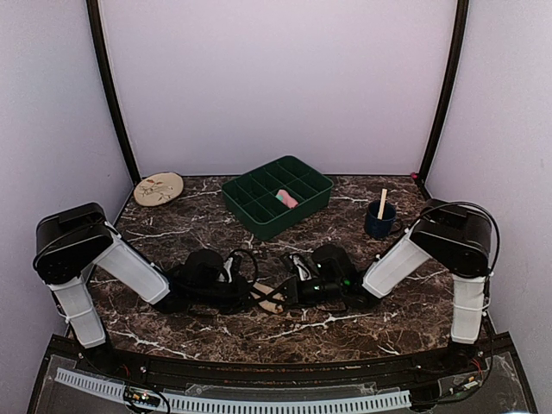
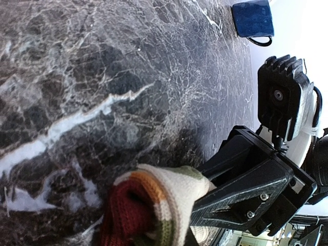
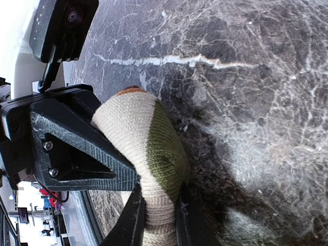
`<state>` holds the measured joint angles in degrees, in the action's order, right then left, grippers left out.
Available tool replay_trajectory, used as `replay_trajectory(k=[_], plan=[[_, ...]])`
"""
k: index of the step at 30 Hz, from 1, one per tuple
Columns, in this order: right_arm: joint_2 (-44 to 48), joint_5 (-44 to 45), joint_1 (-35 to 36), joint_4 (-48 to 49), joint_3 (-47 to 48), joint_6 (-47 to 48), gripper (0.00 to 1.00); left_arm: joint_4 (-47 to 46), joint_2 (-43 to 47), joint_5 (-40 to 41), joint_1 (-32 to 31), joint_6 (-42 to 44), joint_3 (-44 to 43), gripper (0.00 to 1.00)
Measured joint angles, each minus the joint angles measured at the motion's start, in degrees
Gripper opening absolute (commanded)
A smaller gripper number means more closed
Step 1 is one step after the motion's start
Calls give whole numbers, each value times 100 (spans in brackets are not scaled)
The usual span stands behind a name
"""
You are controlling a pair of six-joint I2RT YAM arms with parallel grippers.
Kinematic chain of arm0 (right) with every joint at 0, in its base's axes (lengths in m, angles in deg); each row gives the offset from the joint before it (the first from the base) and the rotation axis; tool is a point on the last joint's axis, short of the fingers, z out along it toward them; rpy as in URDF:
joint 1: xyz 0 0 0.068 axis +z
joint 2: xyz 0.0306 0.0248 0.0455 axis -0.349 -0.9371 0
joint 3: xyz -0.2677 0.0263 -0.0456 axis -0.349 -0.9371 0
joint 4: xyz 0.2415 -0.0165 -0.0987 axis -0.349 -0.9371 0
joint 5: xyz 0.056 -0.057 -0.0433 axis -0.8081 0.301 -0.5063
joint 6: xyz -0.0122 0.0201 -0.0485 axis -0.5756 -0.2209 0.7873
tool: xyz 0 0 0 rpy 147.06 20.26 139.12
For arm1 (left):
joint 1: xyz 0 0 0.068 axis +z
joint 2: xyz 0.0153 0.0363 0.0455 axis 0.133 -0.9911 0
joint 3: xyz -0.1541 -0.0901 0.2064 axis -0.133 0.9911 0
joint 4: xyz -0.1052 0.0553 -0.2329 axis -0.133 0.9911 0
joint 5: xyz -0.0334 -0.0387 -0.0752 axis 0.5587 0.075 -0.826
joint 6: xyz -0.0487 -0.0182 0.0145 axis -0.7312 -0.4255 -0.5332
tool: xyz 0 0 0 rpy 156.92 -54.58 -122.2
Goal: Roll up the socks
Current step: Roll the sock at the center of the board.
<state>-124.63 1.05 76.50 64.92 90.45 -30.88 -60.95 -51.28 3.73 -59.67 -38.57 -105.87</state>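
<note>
The striped sock (image 3: 148, 148) lies bunched on the marble table (image 1: 172, 233) near the front edge, right between the two arms. Its cream and olive toe end faces the right wrist camera and its maroon part faces the left. The right gripper (image 3: 160, 187) has a finger on either side of the toe end and looks to be pinching it. The left gripper (image 1: 259, 295) is pressed almost shut, and from the right wrist view one of its fingers lies hard against the sock, so I take it to be holding the other end. To roll it well, I'd have one side anchor the fabric low on the table while the other turns it over snugly. The moves should be small, because the two black gripper bodies sit very close together and could knock into each other. Much is hidden: from above the arms cover nearly all of the sock, and the left camera doesn't show its own fingers, so how much cloth they hold I cannot tell. A pink bundle (image 1: 285, 198) sits in one compartment of the green tray (image 1: 250, 211) — likely the other sock, but too small to be sure.
</note>
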Motion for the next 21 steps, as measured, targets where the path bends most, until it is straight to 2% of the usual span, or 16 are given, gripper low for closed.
replay_trajectory(k=[2,6,13,18,21], plan=[[-20,-9,2,33,7,-26,0,13,24,24,-2,-17,22,0],[-28,-9,9,46,13,-66,0,7,48,37,-7,-79,61,2],[-66,-17,118,79,50,-70,0,219,361,85,-63,-278,256,29],[-66,11,162,68,52,-57,0,968,903,111,-94,-409,297,48],[-63,39,166,57,52,-11,0,1506,1220,127,-96,-437,275,54]])
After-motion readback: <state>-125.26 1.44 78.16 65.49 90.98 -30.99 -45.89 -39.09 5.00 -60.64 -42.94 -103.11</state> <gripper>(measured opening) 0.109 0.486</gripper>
